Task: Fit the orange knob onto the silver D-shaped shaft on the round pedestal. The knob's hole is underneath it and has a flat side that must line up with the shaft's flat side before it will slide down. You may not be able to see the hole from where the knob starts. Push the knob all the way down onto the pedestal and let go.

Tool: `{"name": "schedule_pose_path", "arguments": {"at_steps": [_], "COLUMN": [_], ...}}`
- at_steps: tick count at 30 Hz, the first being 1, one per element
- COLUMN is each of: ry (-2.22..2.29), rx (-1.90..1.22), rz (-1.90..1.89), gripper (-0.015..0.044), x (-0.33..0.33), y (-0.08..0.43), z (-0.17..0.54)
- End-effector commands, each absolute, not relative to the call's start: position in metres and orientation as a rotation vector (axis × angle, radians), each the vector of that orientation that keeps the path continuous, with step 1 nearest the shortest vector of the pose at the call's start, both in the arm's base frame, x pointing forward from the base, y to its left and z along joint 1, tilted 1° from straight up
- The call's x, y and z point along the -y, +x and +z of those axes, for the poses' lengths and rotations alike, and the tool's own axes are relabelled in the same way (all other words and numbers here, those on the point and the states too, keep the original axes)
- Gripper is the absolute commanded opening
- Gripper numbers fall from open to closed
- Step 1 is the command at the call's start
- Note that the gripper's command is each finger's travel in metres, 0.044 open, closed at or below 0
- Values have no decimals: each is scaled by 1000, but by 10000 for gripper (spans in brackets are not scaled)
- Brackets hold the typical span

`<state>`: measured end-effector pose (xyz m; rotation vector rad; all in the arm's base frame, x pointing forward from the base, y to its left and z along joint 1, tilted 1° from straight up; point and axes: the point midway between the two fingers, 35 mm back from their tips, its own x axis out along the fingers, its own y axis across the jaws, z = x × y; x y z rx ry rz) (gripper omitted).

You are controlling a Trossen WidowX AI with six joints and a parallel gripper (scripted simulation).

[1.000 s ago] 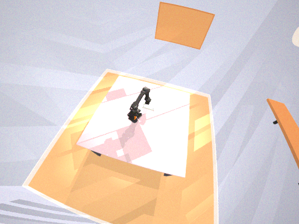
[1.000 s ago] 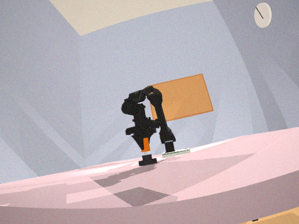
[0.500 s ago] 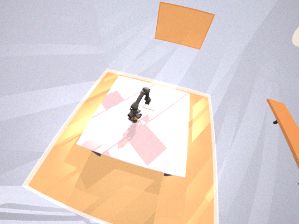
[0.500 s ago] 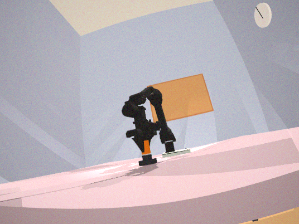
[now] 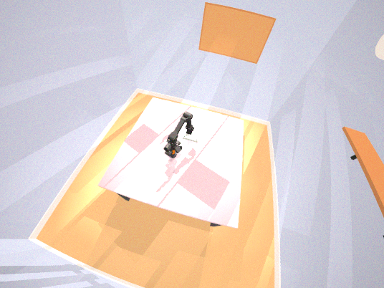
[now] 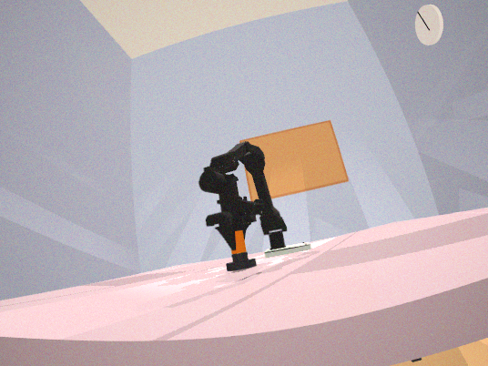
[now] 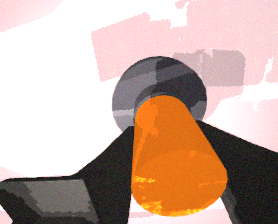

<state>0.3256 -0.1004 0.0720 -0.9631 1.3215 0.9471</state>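
The orange knob (image 5: 173, 152) (image 6: 239, 244) (image 7: 176, 167) is a tall upright cylinder. Its lower end meets the top of the dark round pedestal (image 6: 241, 265) (image 7: 172, 72), with no gap showing between them in the exterior view. In the wrist view the pedestal's wide base and raised collar show around the knob's far end. My gripper (image 6: 238, 240) (image 7: 163, 129) is shut on the knob, one black finger on each side, fingers pointing down just above the pedestal. The silver shaft, its flat side and the knob's hole are hidden.
The arm's base stands on a pale plate (image 6: 298, 249) beside the pedestal. Both are on the pink-white table (image 5: 136, 173) (image 6: 273, 311), which has shadows and bright patches across it. An orange panel (image 5: 236, 34) (image 6: 298, 157) is on the wall.
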Motion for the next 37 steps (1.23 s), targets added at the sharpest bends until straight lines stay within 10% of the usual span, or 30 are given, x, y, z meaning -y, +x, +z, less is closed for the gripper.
{"name": "schedule_pose_path", "arguments": {"at_steps": [1,13,37], "ry": [-963,-963,-963], "rx": [-1321,-1321,-1322], "rz": [947,947,947], "gripper": [131,440,440], "x": [100,100,102], "y": [326,326,325], "z": [72,72,168]}}
